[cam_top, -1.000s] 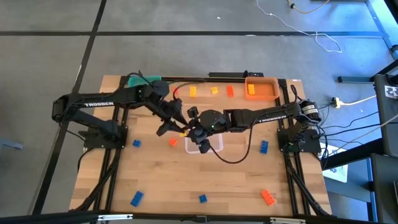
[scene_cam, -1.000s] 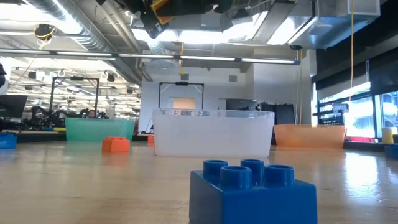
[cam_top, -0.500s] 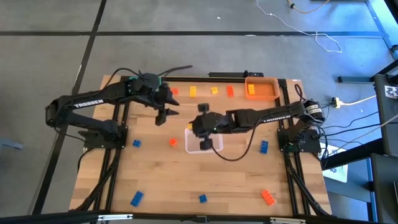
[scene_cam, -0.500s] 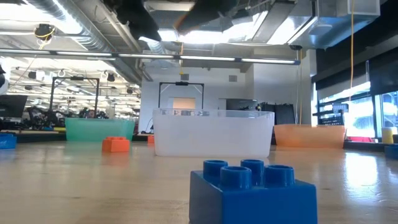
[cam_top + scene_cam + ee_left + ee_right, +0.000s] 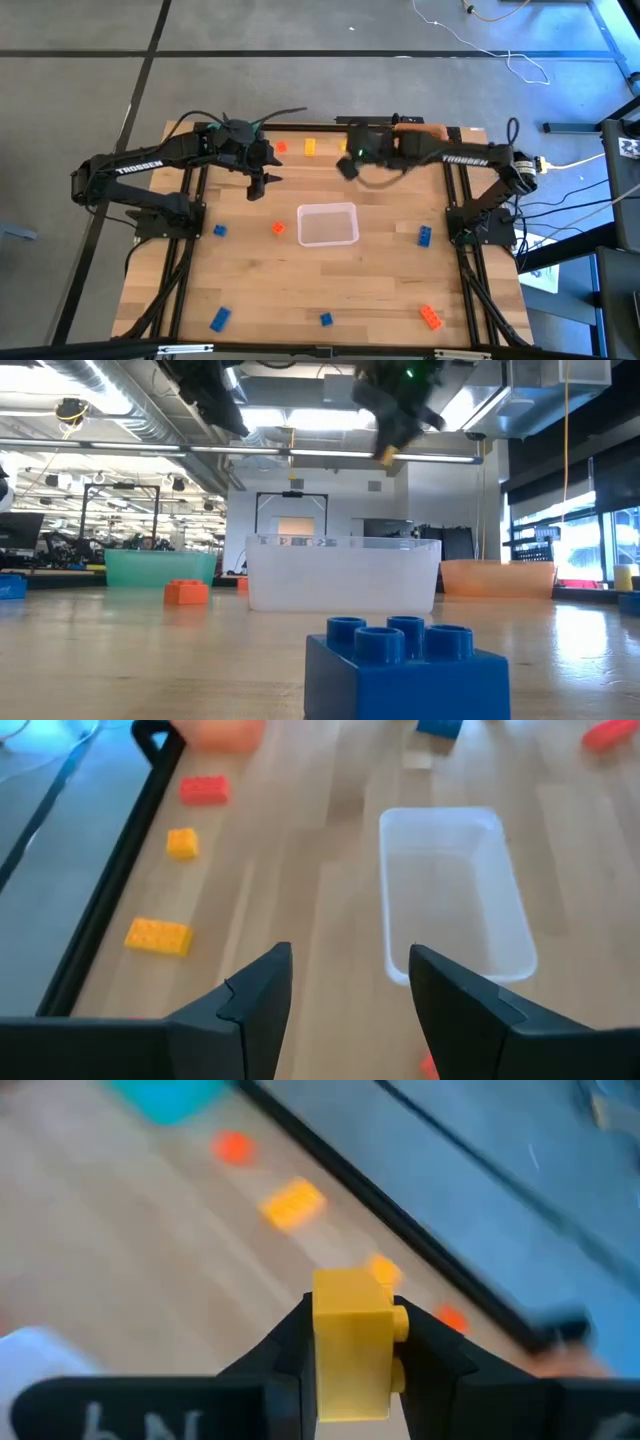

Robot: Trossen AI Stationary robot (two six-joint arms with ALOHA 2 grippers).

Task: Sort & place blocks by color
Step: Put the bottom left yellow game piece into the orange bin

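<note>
**Sorting barely begun: one yellow block carried, most blocks loose**

While most of the blocks lie scattered over the table [image 5: 250, 300], only a small part of the sort can be judged done. A yellow block [image 5: 350, 1342] is clamped between the fingers of the right gripper [image 5: 348, 165], which hangs in the air over the far edge of the table, near the orange bin [image 5: 440, 135] (the arm covers part of that bin in the high view). The clear bin [image 5: 328, 224] at the table's middle is seen to hold nothing. The teal bin [image 5: 160, 567] at the far left corner is largely hidden by the left arm in the high view, so its contents cannot be told.

The left gripper [image 5: 262, 180] is held above the table on the far left side, its fingers apart and nothing between them.

Still unsorted are four blue blocks: one [image 5: 219, 231] by the left frame, one [image 5: 425, 236] on the right, two [image 5: 220, 319] [image 5: 325, 319] at the near edge. An orange block [image 5: 278, 228] lies just beside the clear bin, another [image 5: 430, 317] at the near right, and an orange-yellow one [image 5: 310, 147] sits at the far edge. Nearly all of the work is judged to remain.
</note>
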